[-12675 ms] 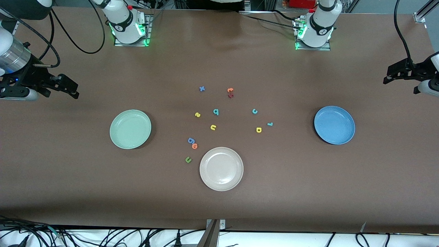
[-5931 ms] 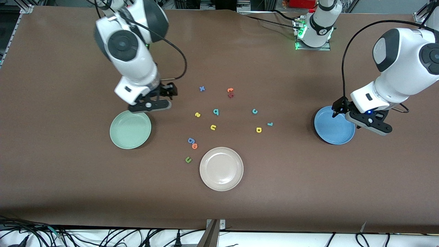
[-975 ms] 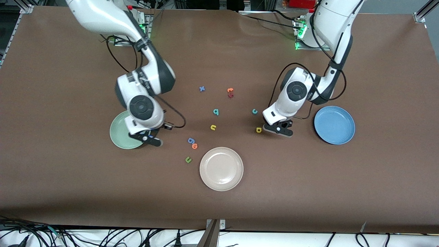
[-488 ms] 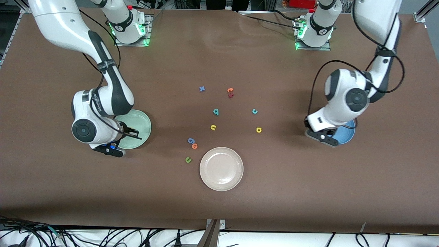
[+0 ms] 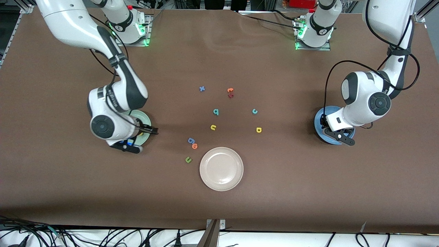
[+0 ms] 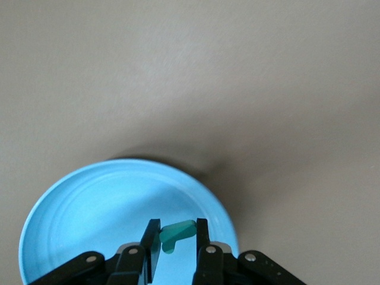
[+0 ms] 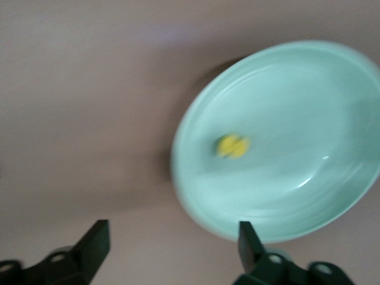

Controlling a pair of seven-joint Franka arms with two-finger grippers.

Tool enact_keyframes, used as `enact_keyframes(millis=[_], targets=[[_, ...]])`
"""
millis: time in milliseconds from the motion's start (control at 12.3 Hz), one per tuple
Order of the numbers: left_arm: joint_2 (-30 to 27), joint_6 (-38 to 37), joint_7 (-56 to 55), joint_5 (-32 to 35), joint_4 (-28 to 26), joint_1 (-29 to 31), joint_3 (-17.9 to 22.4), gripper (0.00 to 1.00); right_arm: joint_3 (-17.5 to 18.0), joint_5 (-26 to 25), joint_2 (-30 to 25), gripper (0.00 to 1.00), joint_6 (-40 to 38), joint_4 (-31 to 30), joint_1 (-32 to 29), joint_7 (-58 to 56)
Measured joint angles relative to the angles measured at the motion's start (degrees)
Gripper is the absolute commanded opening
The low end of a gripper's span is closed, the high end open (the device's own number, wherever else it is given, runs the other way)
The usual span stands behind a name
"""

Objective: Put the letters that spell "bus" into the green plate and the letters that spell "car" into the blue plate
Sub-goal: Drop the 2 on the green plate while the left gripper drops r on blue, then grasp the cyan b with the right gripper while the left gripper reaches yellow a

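My left gripper [image 6: 177, 233] is shut on the teal r [image 6: 178, 230] and holds it just above the blue plate [image 6: 89, 208]. From the front it hangs over that plate [image 5: 332, 109]. My right gripper [image 7: 173, 243] stands open and empty by the rim of the green plate [image 7: 309, 196], where the yellow s [image 7: 233, 145] lies. That arm covers much of the green plate [image 5: 145, 120] in the front view. The teal b [image 5: 215, 111], yellow u [image 5: 213, 127], teal c [image 5: 254, 111] and yellow a [image 5: 259, 129] lie on the table between the plates.
A beige plate [image 5: 221, 168] sits nearer the front camera than the letters. Near it lie a blue g [image 5: 191, 140], an orange o [image 5: 194, 146] and a dark green u [image 5: 188, 159]. A blue x [image 5: 202, 89] and an orange t [image 5: 230, 90] lie toward the bases.
My right gripper has opened, and the yellow s now lies in the green plate. My left arm has carried the teal r from beside the yellow a to over the blue plate.
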Motion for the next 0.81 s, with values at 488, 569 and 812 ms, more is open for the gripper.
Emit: enact_keyframes(millis=[488, 569, 812], targets=[[4.0, 3.4, 4.5, 0.0, -0.3, 4.2, 0.1, 0.49, 3.6, -3.3, -0.3, 0.92, 6.8, -0.1, 12.4, 21.2], [4.5, 3.7, 4.5, 0.0, -0.3, 4.2, 0.0, 0.66, 3.6, -4.0, 0.3, 0.91, 8.9, -0.2, 14.2, 24.1], [4.7, 3.8, 4.5, 0.0, -0.2, 3.9, -0.2, 0.85, 3.5, -5.4, 3.7, 0.81, 16.9, -0.5, 17.5, 30.8]])
